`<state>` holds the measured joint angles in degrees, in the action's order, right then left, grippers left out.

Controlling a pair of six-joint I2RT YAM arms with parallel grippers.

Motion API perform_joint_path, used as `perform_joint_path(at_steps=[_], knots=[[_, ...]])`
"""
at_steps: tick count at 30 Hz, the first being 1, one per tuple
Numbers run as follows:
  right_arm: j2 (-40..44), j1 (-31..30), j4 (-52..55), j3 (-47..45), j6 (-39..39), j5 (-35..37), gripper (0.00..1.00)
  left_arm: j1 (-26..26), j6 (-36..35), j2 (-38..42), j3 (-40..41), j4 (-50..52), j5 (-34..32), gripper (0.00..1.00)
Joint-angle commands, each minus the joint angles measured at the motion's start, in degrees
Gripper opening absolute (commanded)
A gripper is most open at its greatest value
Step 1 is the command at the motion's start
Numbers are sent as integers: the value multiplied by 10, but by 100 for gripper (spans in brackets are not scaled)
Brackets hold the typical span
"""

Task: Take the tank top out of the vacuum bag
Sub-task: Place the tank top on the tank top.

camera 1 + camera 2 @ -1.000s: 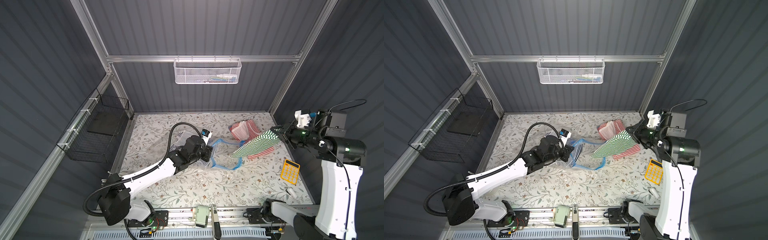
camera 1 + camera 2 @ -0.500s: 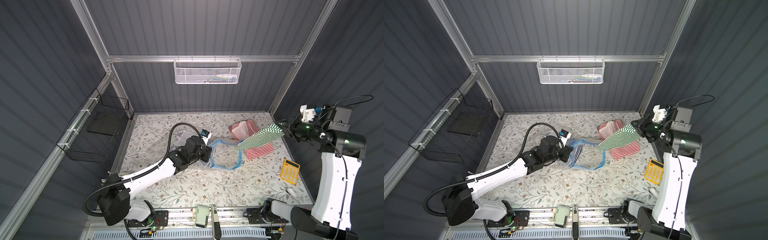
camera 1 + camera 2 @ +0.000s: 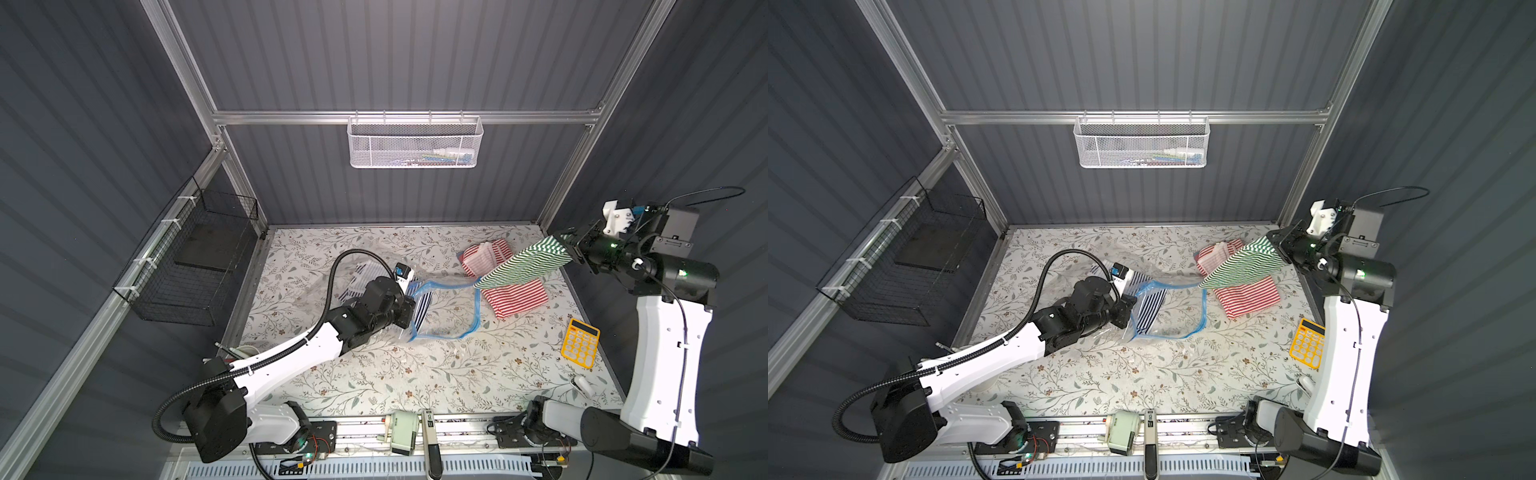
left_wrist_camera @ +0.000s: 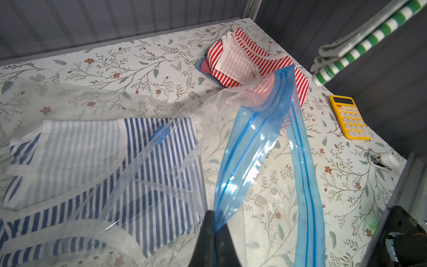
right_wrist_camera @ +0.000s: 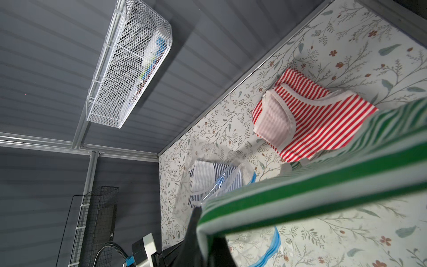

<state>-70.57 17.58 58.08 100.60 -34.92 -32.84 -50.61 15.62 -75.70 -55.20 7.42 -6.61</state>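
Note:
The vacuum bag [image 3: 478, 307] [image 3: 1204, 307] lies mid-table, its blue zip mouth gaping. My left gripper [image 3: 409, 316] [image 3: 1128, 313] [image 4: 214, 222] is shut on the blue zip strip [image 4: 245, 161] at the near corner of the mouth. A blue-striped top [image 3: 423, 307] [image 4: 147, 161] lies inside the clear plastic. At the right, high over the table, my right gripper [image 3: 571, 249] [image 3: 1280, 249] [image 5: 203, 222] is shut on a green-and-white striped tank top [image 3: 523, 266] [image 3: 1241, 266] [image 5: 323, 185]. It hangs slanting, with its low end in the air beside the bag's far corner.
A red-striped top [image 3: 517, 293] [image 4: 240, 60] lies crumpled under the hanging one. A yellow calculator [image 3: 580, 343] and a small white object [image 3: 584, 386] sit by the right edge. A white mesh basket [image 3: 413, 143] hangs on the back wall, a black wire basket [image 3: 195, 266] on the left wall.
My right gripper has risen and drawn back to the right with the green-striped tank top, pulling its low end up and away from the bag mouth. The left arm has shifted slightly to the left.

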Motion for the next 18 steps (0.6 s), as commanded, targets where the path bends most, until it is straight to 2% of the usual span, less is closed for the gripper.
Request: perform_joint_path(at_steps=[1,8,18], knots=[[10,3,-56,-14,18,17,0,-4,-8,18,4,16,-17,0],[15,3,-119,-62,28,20,0,-3,-15,28,6,31,-39,0],[-15,3,-152,-65,35,17,0,-3,-17,20,0,30,-49,0]])
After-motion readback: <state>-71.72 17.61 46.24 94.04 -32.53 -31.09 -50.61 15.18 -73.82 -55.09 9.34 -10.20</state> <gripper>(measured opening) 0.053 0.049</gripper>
